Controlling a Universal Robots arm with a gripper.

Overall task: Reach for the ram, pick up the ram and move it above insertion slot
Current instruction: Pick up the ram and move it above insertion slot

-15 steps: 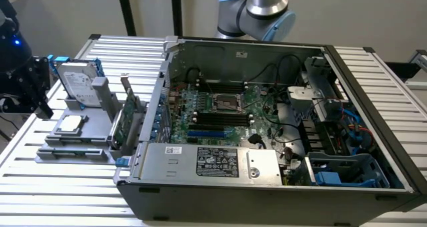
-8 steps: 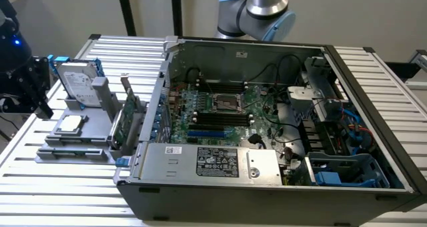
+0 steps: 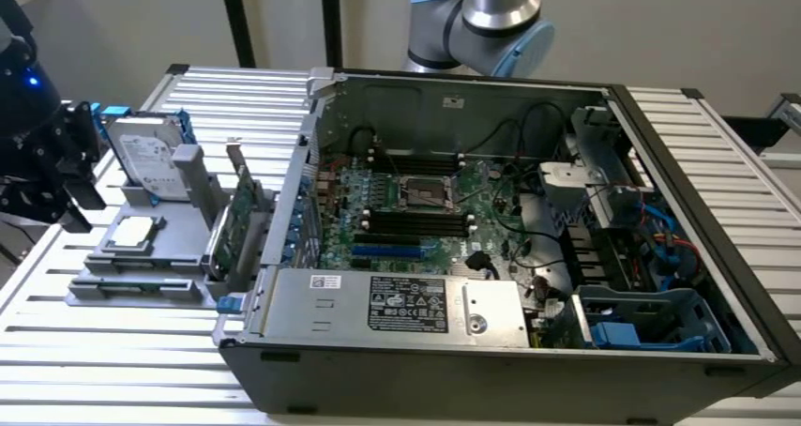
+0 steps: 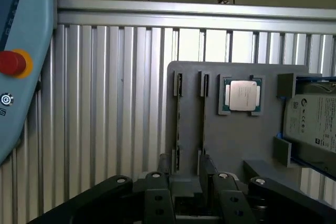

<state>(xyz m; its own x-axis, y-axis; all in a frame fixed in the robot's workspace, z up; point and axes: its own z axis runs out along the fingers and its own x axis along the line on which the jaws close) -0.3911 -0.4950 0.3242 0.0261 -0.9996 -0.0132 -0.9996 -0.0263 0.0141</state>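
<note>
Wrist view: the end effector hangs over the grey fixture tray, fingers spread and nothing between them. The ram stands on edge in its slot just ahead of the fingertips, its long axis running straight away from them. A second stick sits parallel, just beside it, and I cannot tell which one the fingers line up on. A processor and a hard drive lie further along the tray.

Exterior view: the end effector hovers at the exterior view's left, well apart from the open computer case. The sticks' chips are unreadable edge-on.
</note>
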